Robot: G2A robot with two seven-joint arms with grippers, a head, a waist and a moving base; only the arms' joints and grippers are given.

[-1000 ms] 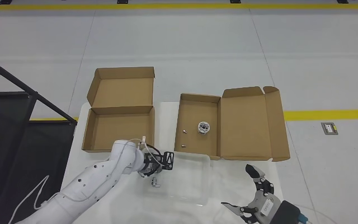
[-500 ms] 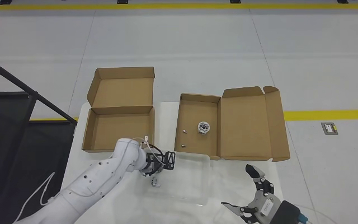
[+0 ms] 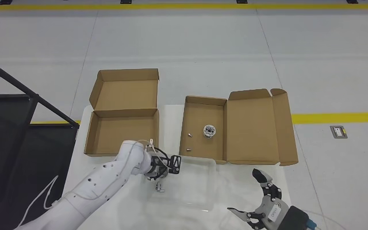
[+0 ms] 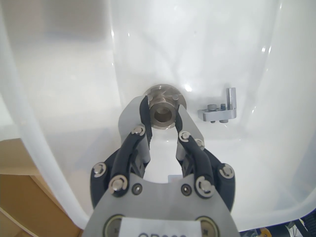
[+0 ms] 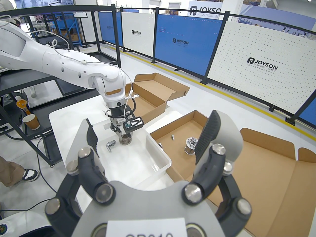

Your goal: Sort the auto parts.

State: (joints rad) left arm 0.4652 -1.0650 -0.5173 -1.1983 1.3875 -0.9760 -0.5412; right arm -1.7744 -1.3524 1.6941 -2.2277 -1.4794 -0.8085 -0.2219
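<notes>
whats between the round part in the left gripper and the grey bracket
Only bare white bin floor lies between the round part in the left gripper and the grey bracket; the left wrist view shows it.

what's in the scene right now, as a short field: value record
left claw: shut on round metal hub, down inside white bin
also in bin: grey bracket, beside the hub, not touching it
right claw: open, holding nothing, off to the bin's side
right box: lid folded open; holds one round part and two small bolts
left box: lid folded open, next to the left arm
</notes>
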